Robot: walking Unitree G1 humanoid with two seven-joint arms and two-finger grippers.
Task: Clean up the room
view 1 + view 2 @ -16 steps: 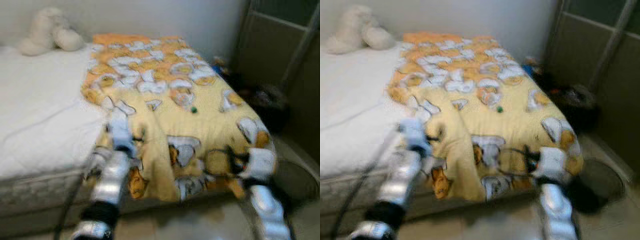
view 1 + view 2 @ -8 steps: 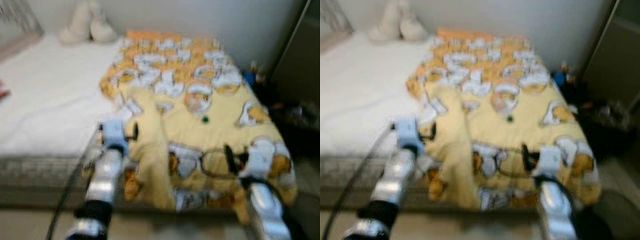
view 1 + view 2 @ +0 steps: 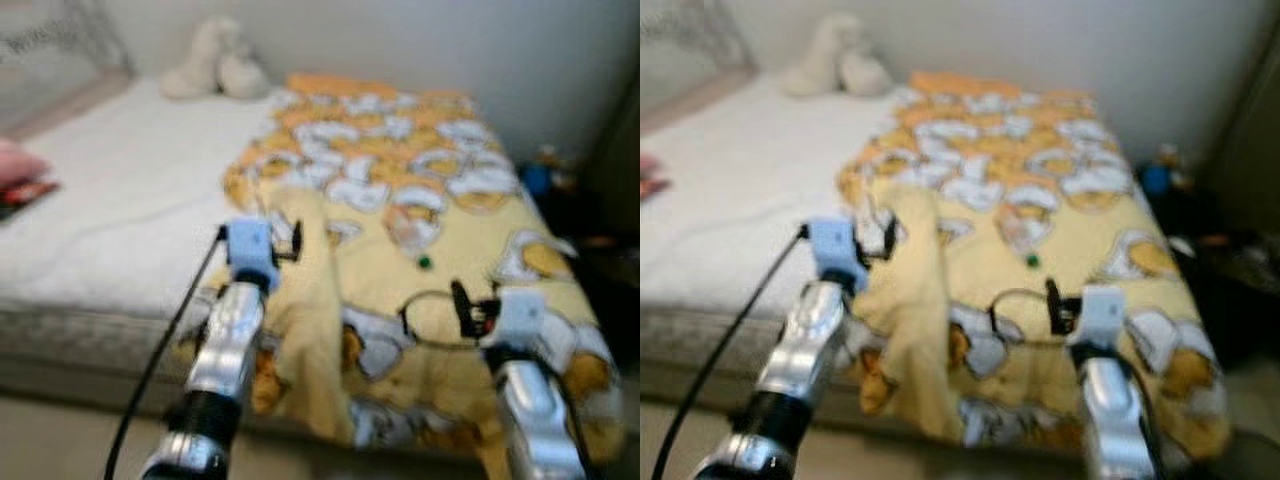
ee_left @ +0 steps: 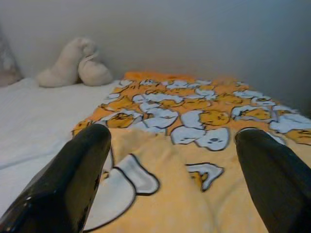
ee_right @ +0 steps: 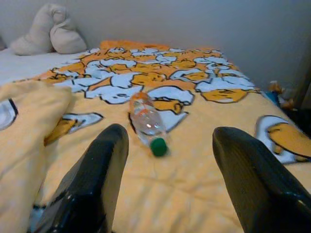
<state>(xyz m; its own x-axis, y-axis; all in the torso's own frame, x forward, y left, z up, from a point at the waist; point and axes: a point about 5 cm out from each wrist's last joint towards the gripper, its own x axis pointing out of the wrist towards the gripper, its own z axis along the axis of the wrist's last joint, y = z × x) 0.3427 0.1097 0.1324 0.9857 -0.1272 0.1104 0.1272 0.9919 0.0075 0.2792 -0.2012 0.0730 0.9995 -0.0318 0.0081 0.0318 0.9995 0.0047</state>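
Observation:
A yellow blanket (image 3: 400, 170) with a white and orange cartoon print covers the right part of the bed, and a fold of it (image 3: 310, 330) hangs over the near edge. A clear plastic bottle (image 5: 146, 121) with a green cap lies on the blanket (image 5: 204, 184); in the left eye view the bottle (image 3: 415, 235) is just ahead of my right gripper (image 3: 462, 303). That gripper (image 5: 170, 138) is open and holds nothing. My left gripper (image 3: 287, 238) hovers over the blanket's left edge beside the fold, open (image 4: 175, 138) and holding nothing.
A white mattress (image 3: 120, 210) lies bare on the left. A cream plush toy (image 3: 220, 60) sits at the head by the wall. A pink and red item (image 3: 20, 175) lies at the far left. Dark clutter and a blue object (image 3: 535, 178) stand right of the bed.
The camera has shifted, so more of the white mattress and the bed's left side shows. Both arms stay raised over the blanket's near edge in much the same pose.

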